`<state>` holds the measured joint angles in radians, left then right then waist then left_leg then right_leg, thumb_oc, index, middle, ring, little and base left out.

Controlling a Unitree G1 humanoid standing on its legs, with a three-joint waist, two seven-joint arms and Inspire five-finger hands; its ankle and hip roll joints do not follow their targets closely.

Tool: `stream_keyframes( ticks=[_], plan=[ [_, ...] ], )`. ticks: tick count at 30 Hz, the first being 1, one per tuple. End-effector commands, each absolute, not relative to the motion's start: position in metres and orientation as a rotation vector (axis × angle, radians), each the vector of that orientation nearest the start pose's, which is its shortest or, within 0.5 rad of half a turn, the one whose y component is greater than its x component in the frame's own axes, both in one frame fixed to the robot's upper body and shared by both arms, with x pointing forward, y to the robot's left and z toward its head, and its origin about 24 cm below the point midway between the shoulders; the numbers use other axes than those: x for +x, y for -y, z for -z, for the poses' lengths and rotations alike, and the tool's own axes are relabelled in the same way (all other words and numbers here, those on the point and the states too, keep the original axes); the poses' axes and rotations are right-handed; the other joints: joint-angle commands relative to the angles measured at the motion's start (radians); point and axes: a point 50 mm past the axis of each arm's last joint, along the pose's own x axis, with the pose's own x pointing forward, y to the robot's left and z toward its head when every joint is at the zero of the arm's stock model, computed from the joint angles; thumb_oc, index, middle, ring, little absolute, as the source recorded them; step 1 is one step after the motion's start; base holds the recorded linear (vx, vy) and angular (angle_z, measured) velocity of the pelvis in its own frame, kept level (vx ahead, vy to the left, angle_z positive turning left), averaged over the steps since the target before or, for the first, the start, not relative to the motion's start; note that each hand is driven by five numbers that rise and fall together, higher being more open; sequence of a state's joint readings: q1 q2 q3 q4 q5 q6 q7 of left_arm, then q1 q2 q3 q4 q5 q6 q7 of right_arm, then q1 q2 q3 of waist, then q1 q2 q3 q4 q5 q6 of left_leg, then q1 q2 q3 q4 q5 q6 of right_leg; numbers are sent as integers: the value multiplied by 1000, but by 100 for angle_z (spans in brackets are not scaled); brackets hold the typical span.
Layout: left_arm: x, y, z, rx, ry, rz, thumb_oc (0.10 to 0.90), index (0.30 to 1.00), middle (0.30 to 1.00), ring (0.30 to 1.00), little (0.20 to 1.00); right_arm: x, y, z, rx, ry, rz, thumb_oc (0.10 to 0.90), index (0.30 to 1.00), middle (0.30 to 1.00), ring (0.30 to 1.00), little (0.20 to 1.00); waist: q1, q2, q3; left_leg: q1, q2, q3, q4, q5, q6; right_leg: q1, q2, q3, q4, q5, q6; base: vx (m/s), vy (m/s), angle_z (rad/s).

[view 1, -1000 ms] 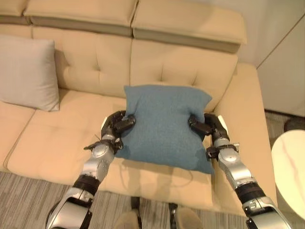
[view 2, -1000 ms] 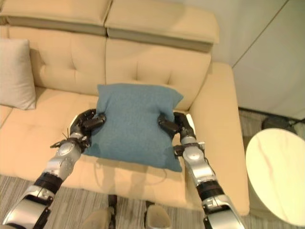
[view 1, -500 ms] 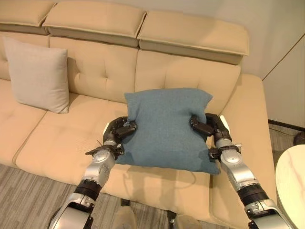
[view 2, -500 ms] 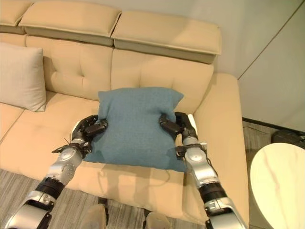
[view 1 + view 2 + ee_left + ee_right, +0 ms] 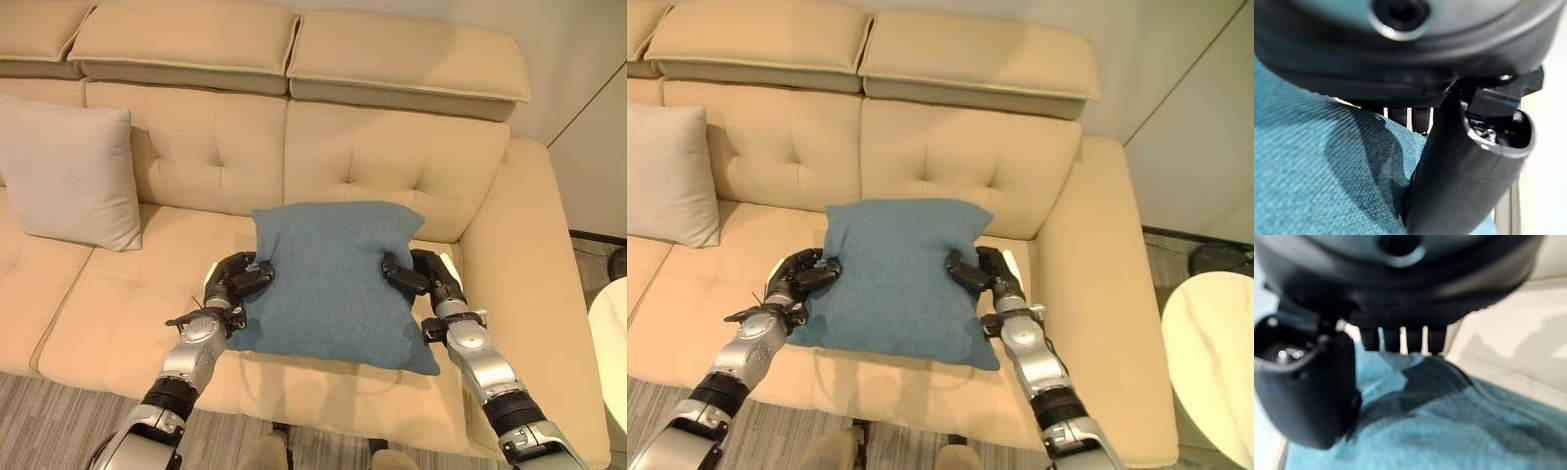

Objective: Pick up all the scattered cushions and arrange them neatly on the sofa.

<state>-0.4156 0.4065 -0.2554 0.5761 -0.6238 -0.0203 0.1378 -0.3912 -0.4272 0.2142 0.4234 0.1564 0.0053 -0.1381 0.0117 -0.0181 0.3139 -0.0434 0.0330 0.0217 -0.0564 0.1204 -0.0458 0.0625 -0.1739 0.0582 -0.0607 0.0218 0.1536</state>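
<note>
A: The blue cushion is coming down now. Half a second back it was held higher against the backrest; its lower edge now looks to be reaching the seat of the sofa, though I can't be sure it is touching.

B: And the grip hasn't let go. The left robot hand is still curled onto the cushion's left edge, thumb over the front face. The right robot hand pinches the right edge the same way, and both wrist views show blue cloth bunched between thumb and fingers.

A: Placement looks decent, I'd say. It is held above the right-hand seat section, tilted back towards the tufted backrest, well apart from the beige cushion standing at the far left.

B: So this one is nearly placed, in my judgement. What's left is to settle it upright against the backrest and open both hands without dragging it forward.
</note>
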Motion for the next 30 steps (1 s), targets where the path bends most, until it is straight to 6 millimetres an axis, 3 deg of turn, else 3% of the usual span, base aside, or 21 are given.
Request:
stream_keyframes(
  ticks=[1, 4, 6, 7, 8, 10, 12, 13, 14, 15, 16, 19, 22, 23, 26, 30],
  plan=[
    [365, -152, -126, -69, 186, 124, 400, 300, 300, 300, 300, 357, 181, -161, -407, 356, -15, 400, 300, 300, 300, 300, -13, 38, -177, -157, 57, -23, 118, -160, -21, -127, 30, 23, 171, -161, -16, -125, 72, -7],
    [380, -146, -169, -24, 298, 122, 400, 300, 300, 300, 300, 372, 183, -202, -519, 436, 22, 400, 300, 300, 300, 300, -11, 44, -141, -225, 41, -19, 141, -159, -16, -203, 21, 35, 195, -143, -9, -159, 91, -1],
    [390, -145, -215, 74, 424, 98, 400, 300, 300, 300, 300, 383, 182, -242, -583, 512, 69, 400, 300, 300, 300, 300, -8, 46, -109, -272, 27, -16, 164, -163, -13, -250, 16, 41, 208, -134, -3, -105, 74, -9],
    [390, -146, -216, 73, 427, 97, 400, 300, 300, 300, 300, 383, 182, -244, -583, 515, 69, 400, 300, 300, 300, 300, -7, 48, -109, -276, 29, -16, 163, -158, -14, -254, 17, 41, 206, -128, -4, -35, 54, -14],
    [396, -144, -245, 112, 494, 72, 400, 300, 300, 300, 300, 388, 179, -271, -637, 565, 97, 400, 300, 300, 300, 300, -6, 47, -92, -298, 24, -10, 173, -161, -16, -277, 13, 40, 210, -127, 2, -20, 45, -12],
    [399, -143, -277, 144, 569, 33, 400, 300, 300, 300, 300, 391, 178, -297, -664, 606, 137, 400, 300, 300, 300, 300, -5, 50, -72, -320, 21, -9, 180, -159, -22, -299, 11, 41, 211, -118, 8, -5, 49, -7],
    [396, -142, -307, 211, 655, -3, 400, 300, 300, 300, 300, 390, 178, -323, -725, 663, 185, 400, 300, 300, 300, 300, -4, 54, -55, -339, 20, -6, 185, -156, -27, -316, 9, 39, 209, -109, 14, 0, 0, 0],
    [396, -142, -309, 211, 657, -4, 400, 300, 300, 300, 300, 390, 178, -324, -725, 666, 186, 400, 300, 300, 300, 300, -4, 55, -54, -343, 21, -6, 183, -150, -27, -320, 10, 40, 206, -103, 14, 35, 9, 1],
    [387, -139, -339, 261, 785, -59, 400, 300, 300, 300, 300, 386, 178, -344, -771, 733, 248, 400, 300, 300, 300, 300, -4, 57, -41, -352, 19, -5, 183, -152, -32, -329, 7, 38, 204, -103, 19, 34, 15, 4],
    [380, -139, -355, 299, 863, -107, 400, 300, 300, 300, 300, 382, 177, -355, -790, 782, 286, 400, 300, 300, 300, 300, -3, 59, -36, -362, 19, -4, 181, -148, -35, -338, 6, 38, 200, -101, 21, 32, 16, 4],
    [380, -139, -355, 299, 865, -108, 400, 300, 300, 300, 300, 382, 177, -355, -790, 784, 287, 400, 300, 300, 300, 300, -2, 60, -36, -366, 20, -4, 179, -141, -35, -342, 7, 39, 198, -94, 21, 0, 0, 0],
    [351, -140, -391, 387, 1125, -252, 400, 300, 300, 300, 300, 368, 179, -382, -844, 934, 415, 400, 300, 300, 300, 300, -4, 64, -27, -400, 20, 7, 161, -132, -41, -383, 0, 41, 183, -83, 29, 27, 26, 0],
    [348, -140, -395, 359, 1153, -297, 400, 300, 300, 300, 300, 369, 186, -383, -892, 923, 461, 400, 300, 300, 300, 300, -4, 62, -22, -418, 19, 8, 153, -125, -43, -403, -3, 40, 179, -78, 32, 15, 5, 0],
    [354, -142, -391, 397, 1116, -325, 400, 300, 300, 300, 300, 374, 191, -379, -826, 883, 475, 400, 300, 300, 300, 300, -6, 67, -8, -435, 17, 10, 145, -113, -45, -419, -5, 39, 174, -71, 36, 0, 0, 0],
    [358, -143, -391, 400, 1093, -328, 400, 300, 300, 300, 300, 379, 193, -375, -848, 844, 474, 400, 300, 300, 300, 300, -5, 66, -4, -442, 17, 8, 134, -106, -44, -427, -6, 37, 169, -67, 39, -15, -6, 0],
    [390, -150, -369, 414, 852, -345, 400, 300, 300, 300, 300, 400, 204, -355, -902, 627, 476, 400, 300, 300, 300, 300, -9, 57, 24, -477, 19, 10, 102, -82, -50, -466, -8, 21, 150, -46, 47, -32, -24, 5]
  ],
)
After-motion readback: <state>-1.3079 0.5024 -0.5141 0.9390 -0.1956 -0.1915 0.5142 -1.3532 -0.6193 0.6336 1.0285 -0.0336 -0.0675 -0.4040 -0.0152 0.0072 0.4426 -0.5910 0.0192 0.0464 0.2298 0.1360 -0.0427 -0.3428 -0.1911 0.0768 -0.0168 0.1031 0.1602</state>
